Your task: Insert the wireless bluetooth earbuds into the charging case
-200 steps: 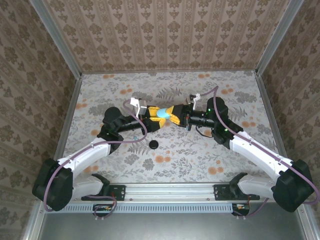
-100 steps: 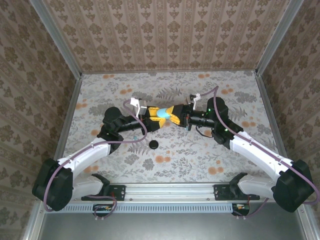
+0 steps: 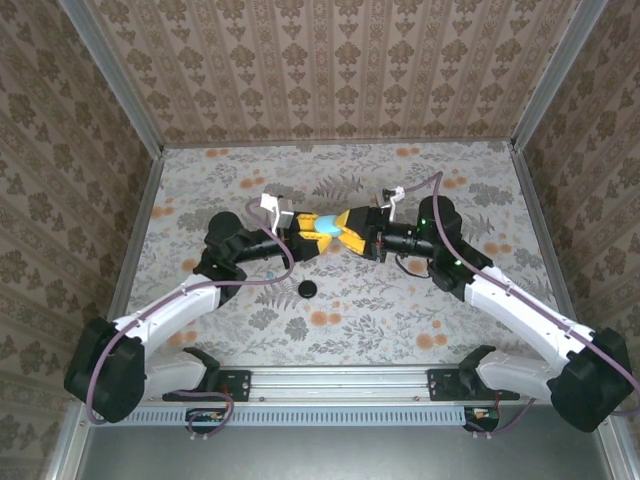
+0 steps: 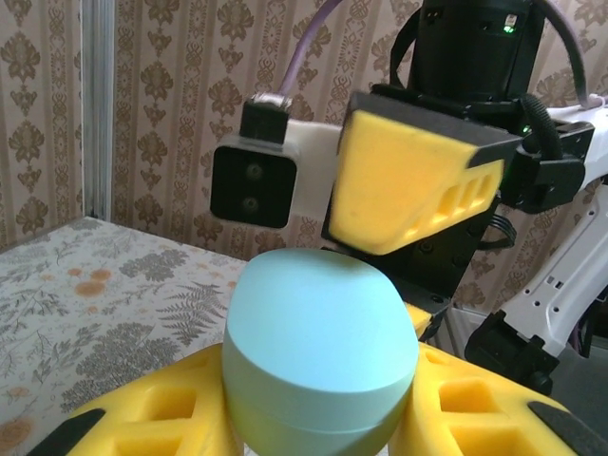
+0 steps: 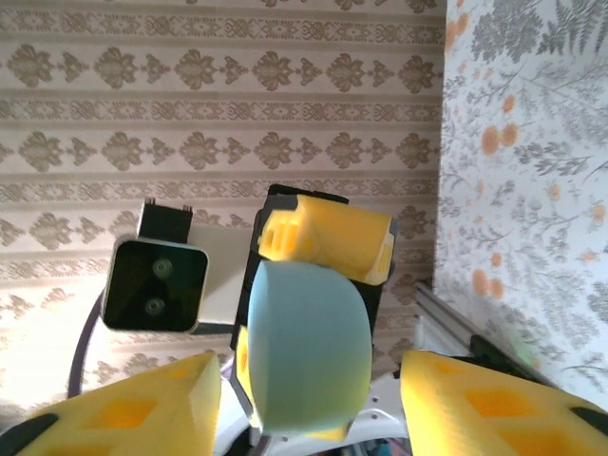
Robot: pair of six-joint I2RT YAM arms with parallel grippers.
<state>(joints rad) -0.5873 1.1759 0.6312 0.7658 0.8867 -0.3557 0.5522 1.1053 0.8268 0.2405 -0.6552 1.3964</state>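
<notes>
A turquoise charging case (image 3: 327,224) hangs above the middle of the table, where both grippers meet. Its lid looks closed. My left gripper (image 3: 322,236) is shut on the case (image 4: 318,351), with a yellow finger pressed against each side. My right gripper (image 3: 350,232) faces it from the right and stands open. In the right wrist view the case (image 5: 304,351) sits between my right gripper's (image 5: 309,408) fingers (image 5: 503,399) with a gap on each side. The earbuds are hidden.
A small round black thing (image 3: 308,289) lies on the flowered tabletop (image 3: 420,300) in front of the left arm, too small to identify. Patterned walls (image 3: 340,70) enclose the table on three sides. A metal rail (image 3: 340,385) runs along the near edge.
My right gripper's jaws have opened off the case and its arm has shifted slightly. My left gripper has tightened on the case and still holds it.
</notes>
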